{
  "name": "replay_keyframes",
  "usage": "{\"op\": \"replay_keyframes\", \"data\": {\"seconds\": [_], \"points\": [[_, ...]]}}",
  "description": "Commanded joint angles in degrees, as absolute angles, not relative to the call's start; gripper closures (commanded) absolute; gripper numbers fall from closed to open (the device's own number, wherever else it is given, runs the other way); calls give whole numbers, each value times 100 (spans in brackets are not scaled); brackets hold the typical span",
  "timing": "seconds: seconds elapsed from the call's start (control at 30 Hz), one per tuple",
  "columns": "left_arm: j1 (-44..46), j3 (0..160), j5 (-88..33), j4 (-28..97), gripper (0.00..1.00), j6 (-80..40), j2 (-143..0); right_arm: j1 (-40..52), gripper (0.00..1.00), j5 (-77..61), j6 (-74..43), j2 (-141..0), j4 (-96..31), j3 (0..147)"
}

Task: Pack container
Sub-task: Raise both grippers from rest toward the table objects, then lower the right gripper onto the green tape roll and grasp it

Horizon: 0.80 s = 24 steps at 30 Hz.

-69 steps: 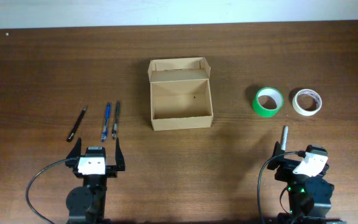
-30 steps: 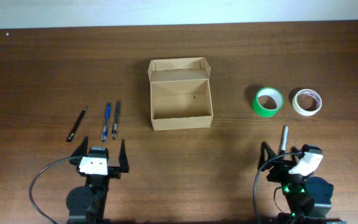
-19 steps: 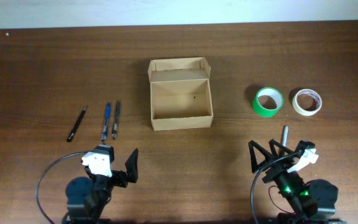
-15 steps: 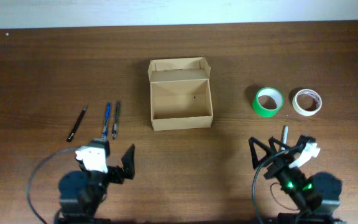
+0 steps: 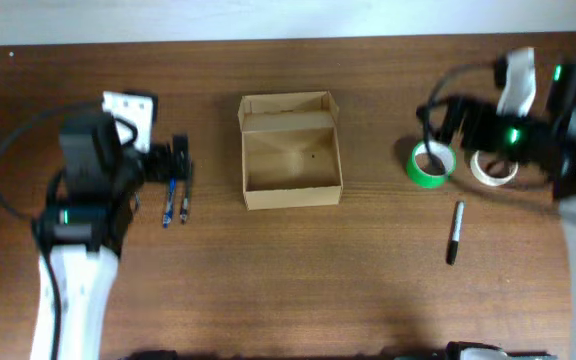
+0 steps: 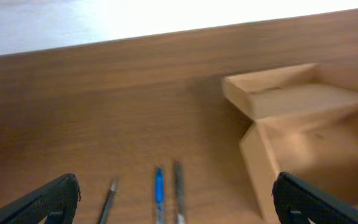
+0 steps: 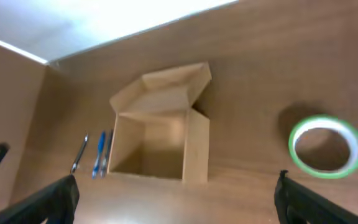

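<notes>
The container [image 5: 290,150] is an open tan cardboard box at the table's middle, its flap lid folded back and its inside bare; it also shows in the left wrist view as the container [image 6: 303,130] and in the right wrist view as the container [image 7: 157,140]. My left gripper [image 5: 173,160] hangs open over the pens left of the box, nothing between its fingers [image 6: 48,199]. My right gripper [image 5: 443,125] hangs open above the green tape roll [image 5: 430,165], also empty, fingers [image 7: 316,202] spread wide.
A blue pen [image 6: 159,194], a grey pen [image 6: 179,191] and a black pen [image 6: 107,200] lie side by side left of the box. A white tape roll [image 5: 493,170] sits right of the green one. A black marker [image 5: 454,232] lies front right.
Both arms rose from the front edge and swung toward the back: the left over the pens, the right over the tape rolls. Both grippers stayed open.
</notes>
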State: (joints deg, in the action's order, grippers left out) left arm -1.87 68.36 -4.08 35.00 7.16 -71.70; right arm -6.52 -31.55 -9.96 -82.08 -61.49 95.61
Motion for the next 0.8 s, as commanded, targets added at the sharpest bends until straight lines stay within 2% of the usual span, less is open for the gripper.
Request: {"op": "replay_keyframes", "data": {"seconds": [0.0,0.03,0.17,0.23,0.67,0.77], "points": [[-495,7290,-303,3540,1,915,-7878,-740,11,-2547,-644,-8986,-6578,10624],[-578,7343,-301,3533,1,915,-8068,-760,17,-2176,-840,-9164,-6731,10796],[-768,7349,-296,3472,1,913,-8630,-757,17,-882,-1297,-9889,-7352,11059],[-768,7349,-296,3476,1,913,-8831,-760,14,-781,-1297,-10224,-7483,11059],[-768,7345,-296,3476,1,913,-9535,-888,15,-217,-1376,-12470,-7636,11054],[-768,7345,-296,3476,1,913,-9535,-1083,22,-600,-961,-12892,-7629,11054]]}}
